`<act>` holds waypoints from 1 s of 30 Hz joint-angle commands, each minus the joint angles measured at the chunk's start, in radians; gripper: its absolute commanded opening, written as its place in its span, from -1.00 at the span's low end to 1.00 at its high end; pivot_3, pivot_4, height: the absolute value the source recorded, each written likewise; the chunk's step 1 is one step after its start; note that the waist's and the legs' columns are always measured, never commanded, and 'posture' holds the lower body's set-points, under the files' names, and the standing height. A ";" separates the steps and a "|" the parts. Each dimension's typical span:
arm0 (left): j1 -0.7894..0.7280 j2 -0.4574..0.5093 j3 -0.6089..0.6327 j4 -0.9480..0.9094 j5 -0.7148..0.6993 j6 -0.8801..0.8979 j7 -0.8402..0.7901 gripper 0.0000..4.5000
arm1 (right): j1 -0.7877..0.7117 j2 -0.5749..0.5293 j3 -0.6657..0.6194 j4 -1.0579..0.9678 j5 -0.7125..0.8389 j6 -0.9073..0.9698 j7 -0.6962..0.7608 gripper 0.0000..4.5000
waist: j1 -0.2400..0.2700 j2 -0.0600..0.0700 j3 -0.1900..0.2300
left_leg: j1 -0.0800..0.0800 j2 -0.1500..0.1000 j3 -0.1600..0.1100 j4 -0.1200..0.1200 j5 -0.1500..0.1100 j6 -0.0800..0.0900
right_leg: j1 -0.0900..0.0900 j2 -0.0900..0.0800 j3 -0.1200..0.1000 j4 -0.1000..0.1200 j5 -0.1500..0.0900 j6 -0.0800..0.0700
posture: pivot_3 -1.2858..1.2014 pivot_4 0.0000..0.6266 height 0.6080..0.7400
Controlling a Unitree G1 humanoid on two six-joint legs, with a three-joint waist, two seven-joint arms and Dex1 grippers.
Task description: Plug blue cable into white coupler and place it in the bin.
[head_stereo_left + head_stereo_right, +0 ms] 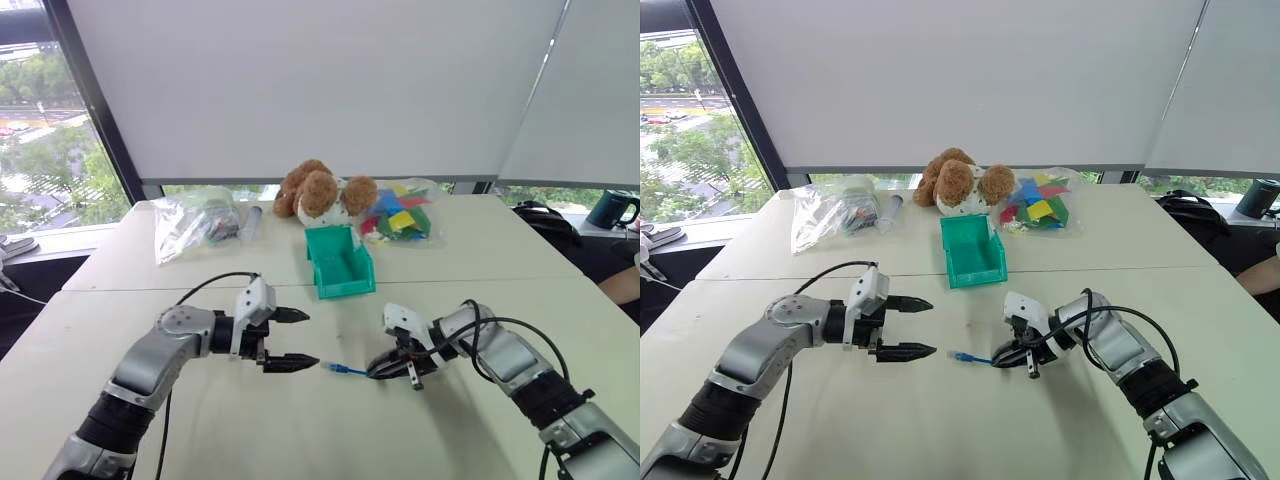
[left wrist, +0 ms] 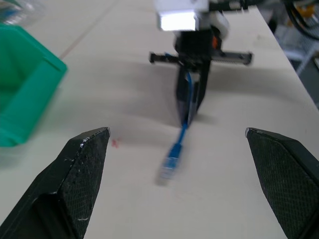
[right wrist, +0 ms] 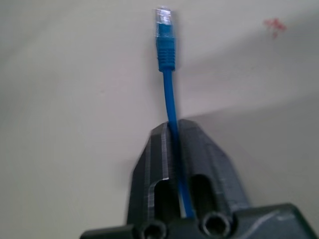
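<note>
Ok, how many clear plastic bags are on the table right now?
2: one bag at the far left beside the teddy bear, one bag of coloured pieces right of it. None seems hidden.

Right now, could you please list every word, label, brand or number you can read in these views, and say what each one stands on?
None can be read on anything in these views.
The bin, the blue cable and the right gripper holding it carry no visible lettering.
The bagged items behind the bin are too small to show any print.
</note>
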 commanded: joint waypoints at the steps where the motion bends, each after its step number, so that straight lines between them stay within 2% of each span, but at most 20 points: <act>1: -0.028 -0.014 -0.034 0.040 0.052 -0.095 -0.034 1.00 | -0.006 -0.006 -0.009 0.004 -0.033 0.000 -0.011 0.03 | 0.001 0.000 0.000 | 0.000 0.000 0.000 0.000 0.000 0.000 | 0.000 0.000 0.000 0.000 0.000 0.000 | 0.03 -0.52 1.00; 5: -0.052 -0.048 -0.081 0.147 0.116 -0.209 -0.076 1.00 | 0.037 -0.070 -0.070 -0.145 -0.016 0.040 -0.026 0.89 | 0.005 0.000 0.000 | 0.000 0.000 0.000 0.000 0.000 0.000 | 0.000 -0.001 0.000 0.000 0.000 0.000 | 0.03 -0.52 1.00; 12: -0.104 -0.137 -0.148 0.368 0.212 -0.376 -0.127 1.00 | 0.213 -0.196 -0.253 -0.521 0.076 0.236 -0.103 0.89 | 0.025 0.001 0.000 | -0.009 0.000 -0.001 0.002 0.000 0.000 | -0.007 -0.001 0.000 0.000 0.000 0.000 | 0.03 -0.52 1.00; 21: -0.173 -0.224 -0.157 0.583 0.288 -0.526 -0.125 1.00 | 0.370 -0.235 -0.384 -0.771 0.140 0.416 -0.236 0.89 | 0.025 0.000 0.000 | -0.012 0.000 -0.001 0.003 0.000 0.000 | -0.009 -0.001 -0.001 0.000 0.000 0.000 | 0.03 -0.52 1.00; 24: -0.185 -0.243 -0.152 0.636 0.305 -0.562 -0.124 0.62 | 0.395 -0.228 -0.412 -0.820 0.165 0.464 -0.279 0.92 | 0.025 0.000 0.000 | -0.012 0.000 -0.001 0.003 0.000 0.000 | -0.010 -0.001 -0.001 0.000 0.000 0.000 | 0.03 -0.52 1.00; 30: -0.192 -0.264 -0.142 0.678 0.306 -0.572 -0.138 -0.78 | 0.448 -0.227 -0.455 -0.900 0.211 0.533 -0.347 0.92 | 0.027 0.000 0.000 | -0.013 0.000 -0.002 0.004 0.000 0.000 | -0.009 -0.001 -0.001 0.000 0.000 0.000 | 0.03 -0.52 1.00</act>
